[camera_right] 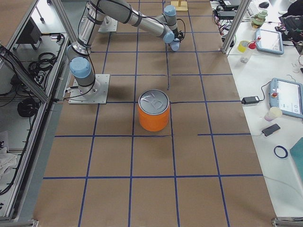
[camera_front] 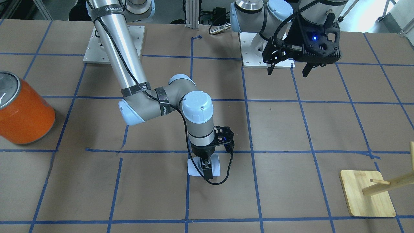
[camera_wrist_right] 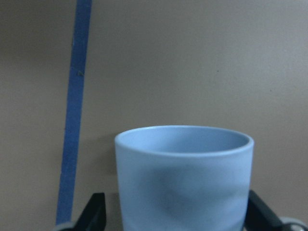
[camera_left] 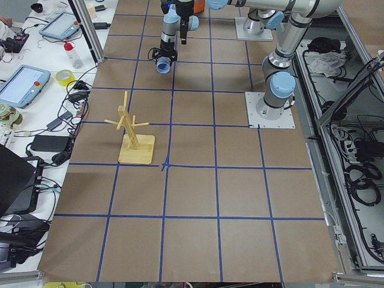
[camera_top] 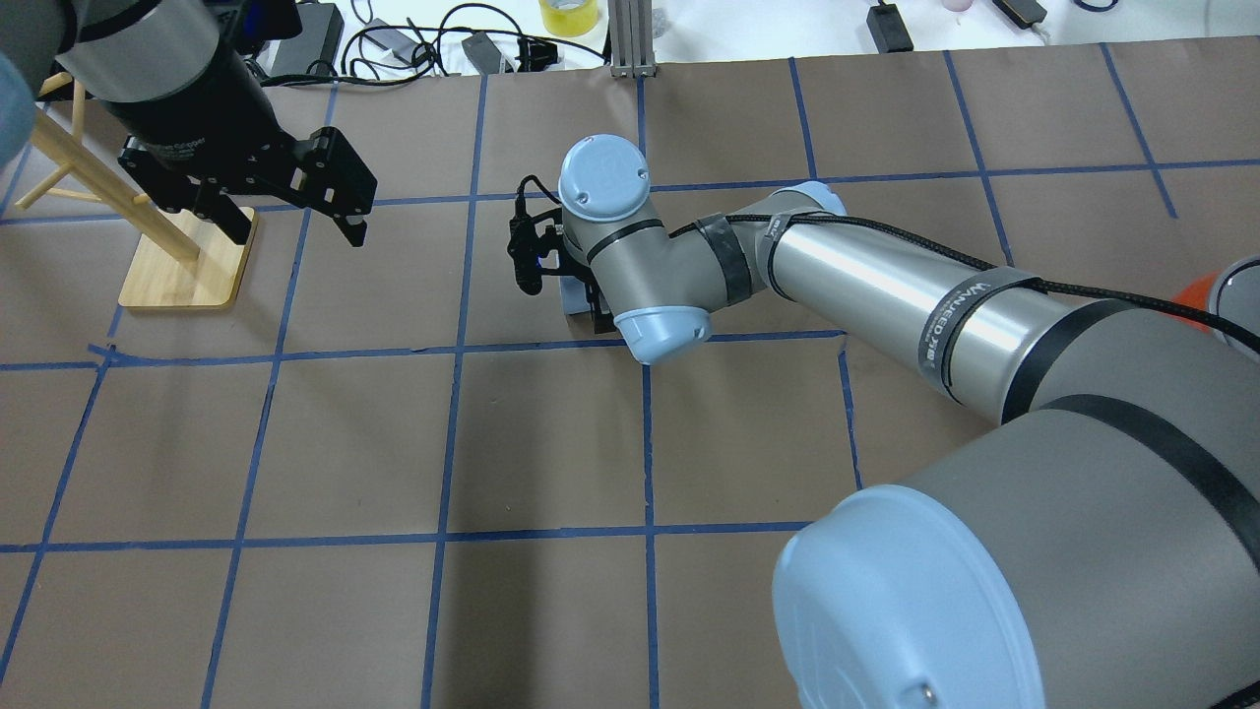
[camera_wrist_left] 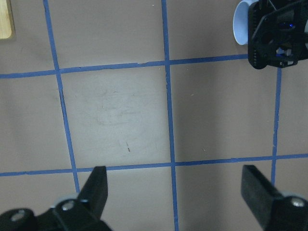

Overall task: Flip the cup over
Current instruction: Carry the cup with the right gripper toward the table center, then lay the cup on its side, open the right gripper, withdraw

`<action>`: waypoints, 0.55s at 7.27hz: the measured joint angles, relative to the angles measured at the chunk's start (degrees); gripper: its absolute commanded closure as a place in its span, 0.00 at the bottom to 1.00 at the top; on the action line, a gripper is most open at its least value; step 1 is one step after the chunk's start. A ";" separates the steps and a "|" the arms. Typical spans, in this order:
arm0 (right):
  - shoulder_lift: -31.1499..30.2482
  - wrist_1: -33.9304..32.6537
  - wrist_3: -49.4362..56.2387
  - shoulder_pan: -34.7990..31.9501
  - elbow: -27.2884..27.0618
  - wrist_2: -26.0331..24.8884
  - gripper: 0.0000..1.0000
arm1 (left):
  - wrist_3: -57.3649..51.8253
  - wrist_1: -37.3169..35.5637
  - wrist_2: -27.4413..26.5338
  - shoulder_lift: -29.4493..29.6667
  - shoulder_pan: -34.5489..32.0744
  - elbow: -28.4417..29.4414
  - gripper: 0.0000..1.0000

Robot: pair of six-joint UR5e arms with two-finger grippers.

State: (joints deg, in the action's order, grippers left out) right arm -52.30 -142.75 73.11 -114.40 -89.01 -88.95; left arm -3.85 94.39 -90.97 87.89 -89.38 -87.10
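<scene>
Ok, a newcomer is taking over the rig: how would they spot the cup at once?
Find the right arm, stretched low over the brown table. The cup lies on its side in that arm's open gripper. It's small and pale blue, unlike the big orange can.

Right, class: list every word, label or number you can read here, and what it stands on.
"WANUEED": black strap round the right arm's silver tube; smaller print below unreadable.
White print on the left gripper: too blurred.
Mark on the orange can's lid: unclear.
</scene>
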 measured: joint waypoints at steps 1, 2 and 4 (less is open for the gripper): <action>-2.05 1.30 0.08 0.05 -0.25 0.05 0.00 | -0.06 0.00 0.00 0.00 0.00 0.00 0.00; -5.69 4.88 -0.09 0.61 -0.43 -0.01 0.00 | -0.19 0.00 0.04 0.00 0.02 -0.02 0.00; -14.62 13.83 -1.11 4.66 -0.51 0.07 0.00 | -0.39 -0.27 2.00 0.06 0.15 -0.03 0.00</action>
State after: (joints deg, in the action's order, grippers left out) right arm -66.92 -128.91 71.99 -109.74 -89.52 -88.87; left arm -4.24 94.12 -88.97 87.95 -89.24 -87.13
